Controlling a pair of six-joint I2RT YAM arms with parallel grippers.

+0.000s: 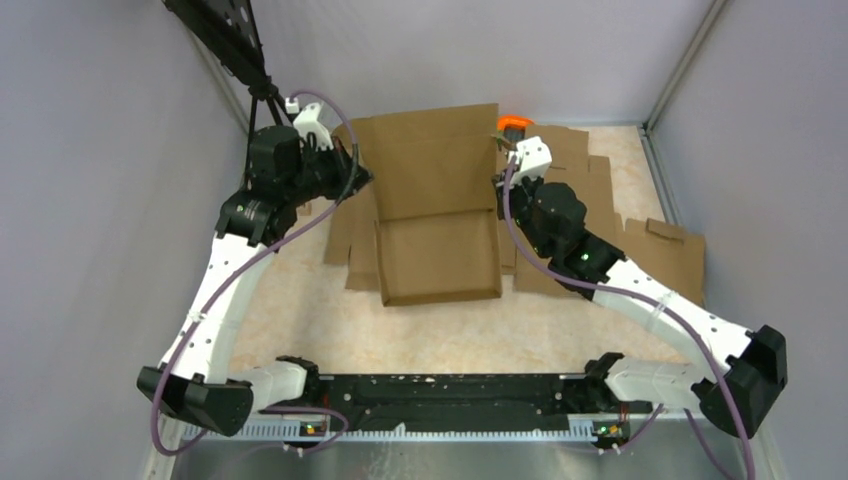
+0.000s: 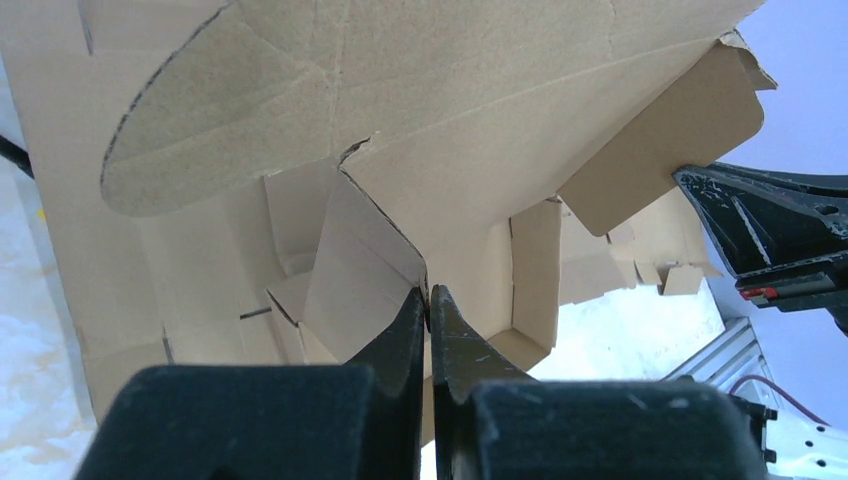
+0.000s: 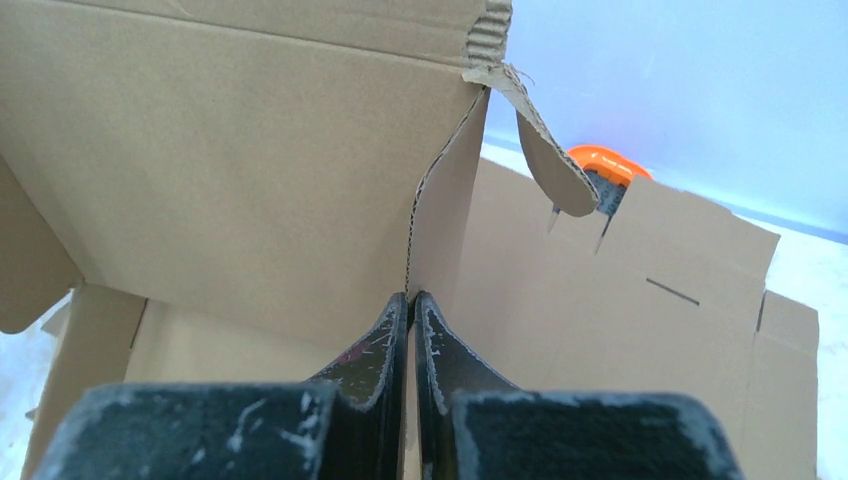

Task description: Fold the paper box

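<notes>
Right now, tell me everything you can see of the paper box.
The paper box is plain brown corrugated cardboard, half folded: a shallow tray with low side walls nearest the arms, its big lid panel raised behind it. It sits mid-table on flat cardboard blanks. The left gripper and right gripper, both shut, appear to pinch flap edges at its two sides.
</notes>
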